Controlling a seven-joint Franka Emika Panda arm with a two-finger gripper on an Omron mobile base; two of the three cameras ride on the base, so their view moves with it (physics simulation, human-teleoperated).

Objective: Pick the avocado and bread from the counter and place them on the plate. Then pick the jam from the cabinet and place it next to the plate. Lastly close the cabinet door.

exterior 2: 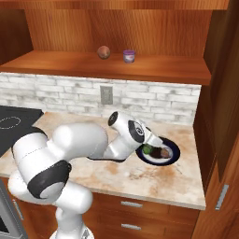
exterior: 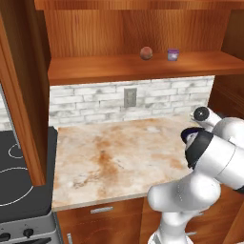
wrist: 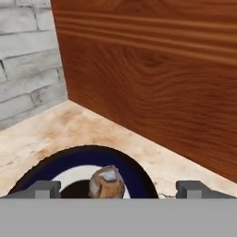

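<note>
Bread [wrist: 107, 182] sits between wide-open tool [wrist: 118, 189] tips, unheld.

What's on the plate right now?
On the plate sit the green avocado and the brown bread, side by side. The arm's wrist covers the plate's left edge, so that part can't be checked. The open gripper hangs over the bread.

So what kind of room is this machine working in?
A kitchen, apparently a computer-rendered one: a black stovetop beside a marbled stone counter, a wooden wall cabinet over white brick tiles, and a plate holding food.
</note>
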